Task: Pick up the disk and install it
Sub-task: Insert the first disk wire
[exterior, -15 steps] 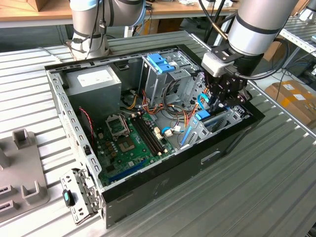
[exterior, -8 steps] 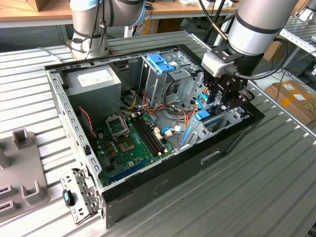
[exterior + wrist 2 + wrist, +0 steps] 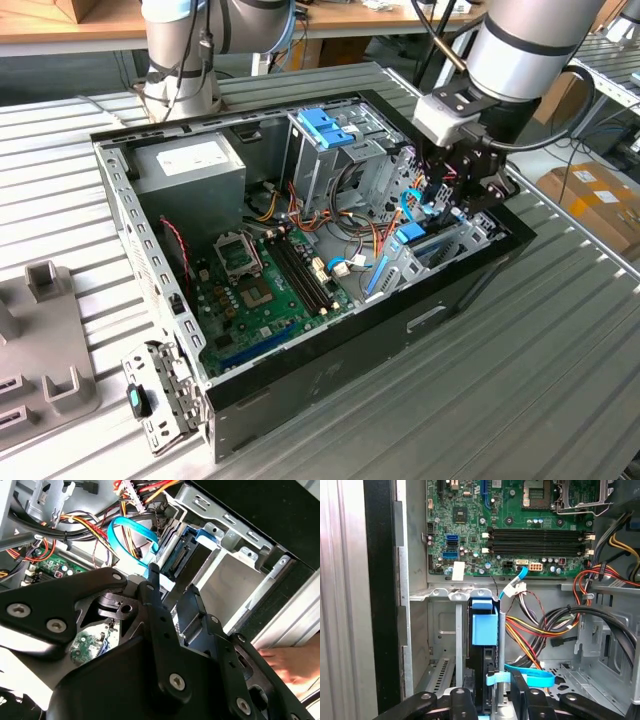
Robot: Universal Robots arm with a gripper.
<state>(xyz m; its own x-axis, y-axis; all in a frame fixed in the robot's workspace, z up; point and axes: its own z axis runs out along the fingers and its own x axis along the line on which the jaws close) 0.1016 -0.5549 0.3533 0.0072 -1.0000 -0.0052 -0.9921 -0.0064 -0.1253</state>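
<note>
First wrist view, disk [image 3: 484, 630] edge-on in its bay — jaws part open around it, lower body hidden.

No legible text: white sticker [image 3: 192, 157] on grey box [image 3: 190, 180] unreadable; motherboard [image 3: 510, 525] print too small.

Disk [image 3: 484, 630] mostly hidden inside drive bay [image 3: 442, 630]; fingers [image 3: 457, 697] cut off.

Green motherboard [image 3: 520, 525], black gripper [image 3: 492, 700], seemingly blue-railed disk [image 3: 485, 630]
</note>
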